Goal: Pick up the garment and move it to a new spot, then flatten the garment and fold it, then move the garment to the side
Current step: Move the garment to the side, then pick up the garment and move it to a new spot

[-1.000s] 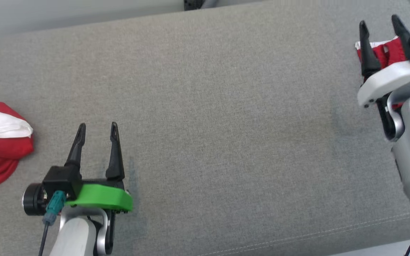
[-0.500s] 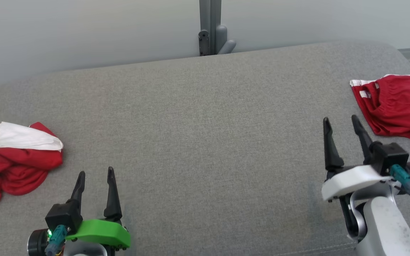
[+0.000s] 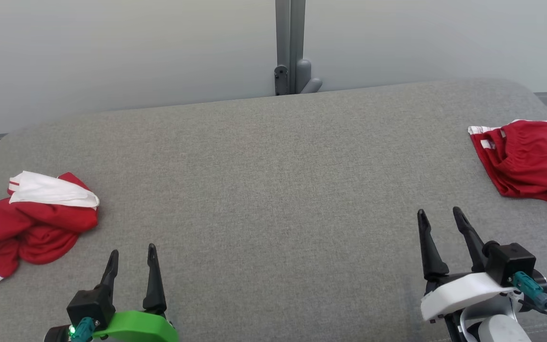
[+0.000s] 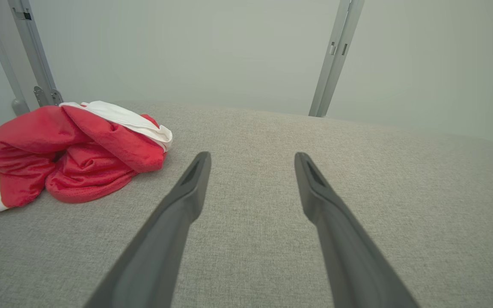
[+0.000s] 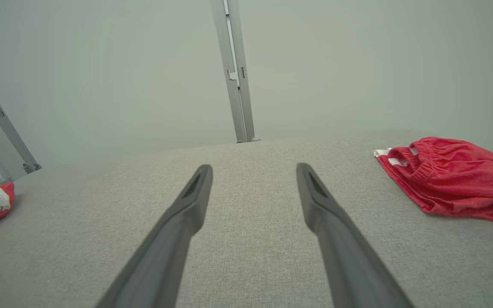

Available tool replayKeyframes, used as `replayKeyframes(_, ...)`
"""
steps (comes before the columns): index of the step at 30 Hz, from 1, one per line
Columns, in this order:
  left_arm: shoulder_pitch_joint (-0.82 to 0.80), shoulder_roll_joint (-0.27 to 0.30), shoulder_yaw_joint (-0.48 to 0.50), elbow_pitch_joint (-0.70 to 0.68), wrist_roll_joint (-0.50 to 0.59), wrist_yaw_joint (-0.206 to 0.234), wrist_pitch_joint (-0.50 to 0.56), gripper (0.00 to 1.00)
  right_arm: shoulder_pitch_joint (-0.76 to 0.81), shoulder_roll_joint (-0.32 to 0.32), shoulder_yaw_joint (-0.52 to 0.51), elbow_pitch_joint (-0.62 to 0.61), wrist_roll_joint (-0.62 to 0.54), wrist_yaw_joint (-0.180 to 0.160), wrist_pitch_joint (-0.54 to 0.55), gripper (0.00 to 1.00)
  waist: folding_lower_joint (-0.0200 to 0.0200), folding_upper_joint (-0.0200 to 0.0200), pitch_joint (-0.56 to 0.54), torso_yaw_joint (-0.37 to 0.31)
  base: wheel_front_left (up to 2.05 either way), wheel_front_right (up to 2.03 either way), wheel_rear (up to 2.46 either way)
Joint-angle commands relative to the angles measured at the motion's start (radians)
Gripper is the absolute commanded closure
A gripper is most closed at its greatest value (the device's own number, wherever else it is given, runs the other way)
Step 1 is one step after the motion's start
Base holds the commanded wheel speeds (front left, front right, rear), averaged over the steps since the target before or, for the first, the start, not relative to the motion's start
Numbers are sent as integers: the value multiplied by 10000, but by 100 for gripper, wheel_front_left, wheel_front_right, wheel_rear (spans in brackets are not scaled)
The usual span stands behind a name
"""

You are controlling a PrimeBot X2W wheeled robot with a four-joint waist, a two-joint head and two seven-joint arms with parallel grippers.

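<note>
Left jaws, carried on a bright green plastic mount [image 3: 136, 327] at 7 o'clock of the head view, stand spread wide with nothing between their two long dark fingers [image 3: 152, 278], which point toward 12 o'clock over bare cloth. Right jaws, on a white plastic mount [image 3: 458, 292] at 5 o'clock, are just as far apart and equally empty. Neither pair's tips touch the surface. Both sit at the near edge of a broad grey fabric-covered table [image 3: 273, 190] with rounded far corners. Farther out, at 9 o'clock, a crumpled red mesh garment with white panels [image 3: 31, 228] lies heaped at the table's left edge, near but apart from the left jaws. In the left wrist view it sits at 10 o'clock of the fingers. At 3 o'clock a red garment with a gathered waistband and white striped trim [image 3: 530, 164] lies fairly flat at the right edge, partly cut off by the frame and well apart from the right jaws. Which of the two is the one to be handled I cannot tell. Beyond the far edge, at 12 o'clock, a grey metal post [image 3: 290, 47] rises against a pale grey wall [image 3: 112, 57].
</note>
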State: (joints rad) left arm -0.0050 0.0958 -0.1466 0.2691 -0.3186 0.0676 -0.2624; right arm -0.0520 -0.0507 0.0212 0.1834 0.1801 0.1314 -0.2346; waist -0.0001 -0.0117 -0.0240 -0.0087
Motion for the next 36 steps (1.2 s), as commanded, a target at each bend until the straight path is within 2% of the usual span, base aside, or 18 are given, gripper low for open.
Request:
replayKeyframes(1, 126, -44, 29, 50, 51, -101, -29, 0, 216, -4, 143, 15, 113, -15, -42, 0, 1, 117, -77, 62, 0, 0, 0)
replayKeyframes(27, 221, -284, 132, 19, 385, -425, -31, 0, 438, -4, 369, 346, 319, -15, -134, 0, 1, 117, -367, 296, 0, 0, 0)
replayKeyframes(31, 142, -297, 133, 11, 432, -450, -31, 0, 465, -4, 302, 325, 286, -15, -140, 0, 1, 117, -397, 619, 0, 0, 0)
replayKeyframes(36, 31, -267, 126, 5, 492, -461, -20, 0, 512, -2, 300, 278, 356, -15, -165, 0, 1, 117, -479, 1569, 0, 0, 0)
